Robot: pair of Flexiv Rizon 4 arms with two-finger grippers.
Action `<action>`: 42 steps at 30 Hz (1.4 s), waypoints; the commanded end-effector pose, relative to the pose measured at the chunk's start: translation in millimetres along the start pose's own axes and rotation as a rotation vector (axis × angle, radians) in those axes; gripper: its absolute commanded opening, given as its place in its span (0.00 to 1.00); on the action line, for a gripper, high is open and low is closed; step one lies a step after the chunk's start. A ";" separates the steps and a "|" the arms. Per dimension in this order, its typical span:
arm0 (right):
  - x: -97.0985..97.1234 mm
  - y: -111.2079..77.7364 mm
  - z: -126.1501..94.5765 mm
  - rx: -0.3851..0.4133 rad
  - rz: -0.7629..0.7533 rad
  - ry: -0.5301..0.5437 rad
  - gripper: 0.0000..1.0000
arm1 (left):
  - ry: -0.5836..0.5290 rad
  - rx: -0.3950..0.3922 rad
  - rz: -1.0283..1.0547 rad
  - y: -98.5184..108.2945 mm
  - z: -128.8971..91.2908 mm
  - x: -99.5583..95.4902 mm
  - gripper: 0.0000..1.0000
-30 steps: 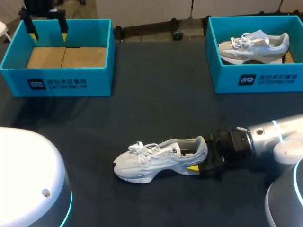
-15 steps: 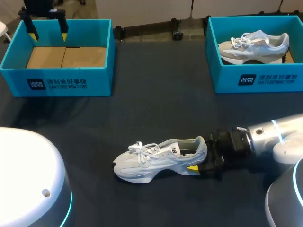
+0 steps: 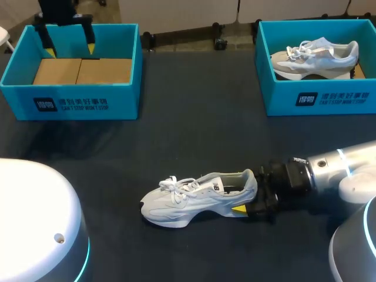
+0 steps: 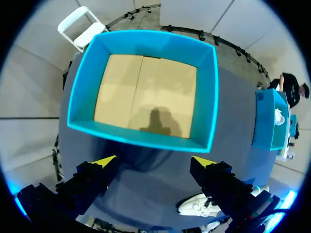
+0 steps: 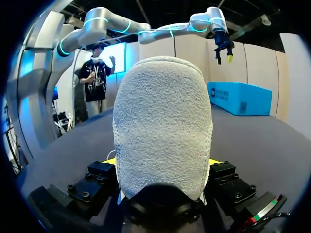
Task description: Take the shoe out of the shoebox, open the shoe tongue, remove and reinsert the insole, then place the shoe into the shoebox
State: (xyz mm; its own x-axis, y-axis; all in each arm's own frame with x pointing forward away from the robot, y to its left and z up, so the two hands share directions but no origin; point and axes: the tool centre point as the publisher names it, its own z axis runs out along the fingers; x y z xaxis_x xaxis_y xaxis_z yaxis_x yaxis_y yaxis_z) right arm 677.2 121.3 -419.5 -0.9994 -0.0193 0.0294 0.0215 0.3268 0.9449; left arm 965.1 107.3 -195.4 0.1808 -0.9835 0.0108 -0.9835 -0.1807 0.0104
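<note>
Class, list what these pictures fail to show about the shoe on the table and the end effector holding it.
- Insole: head view, too small and shadowed inside the shoe; right wrist view, the heel blocks it.
- Far finger of the right end effector: head view, behind the heel; right wrist view, only slivers of yellow show.
- Much of the shoe: left wrist view, behind a finger of the left end effector.

On the surface (image 3: 194,135), the shoe (image 3: 200,198) lies front and centre, its heel gripped between the fingers of the right end effector (image 3: 247,200), the left shoebox (image 3: 70,100) sits far left beneath the left end effector (image 3: 70,50), and the right shoebox (image 3: 317,97), far right, holds a second shoe (image 3: 314,57).
</note>
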 end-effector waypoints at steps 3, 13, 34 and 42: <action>0.8 0.1 1.1 0.002 0.000 0.000 0.00 | -0.019 0.067 -0.016 48.7 -4.3 24.0 1.00; 0.8 0.1 1.1 0.002 0.000 0.000 0.00 | 0.008 0.067 -0.014 94.9 -8.3 79.2 1.00; 0.8 0.1 1.1 0.002 0.000 0.000 0.00 | 0.017 -0.001 0.133 199.9 5.9 179.9 1.00; 0.8 0.1 1.1 0.002 0.000 0.000 0.00 | 0.003 -0.036 0.092 218.8 6.9 202.1 1.00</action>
State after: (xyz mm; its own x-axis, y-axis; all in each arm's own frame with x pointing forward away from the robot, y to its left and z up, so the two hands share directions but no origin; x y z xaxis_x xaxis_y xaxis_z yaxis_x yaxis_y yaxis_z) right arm 677.0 121.1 -419.6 -0.9994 -0.0196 0.0296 0.0216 0.3264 0.9450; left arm 783.0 -122.4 -198.8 0.0909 -0.9952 0.0374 -0.9951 -0.0894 0.0411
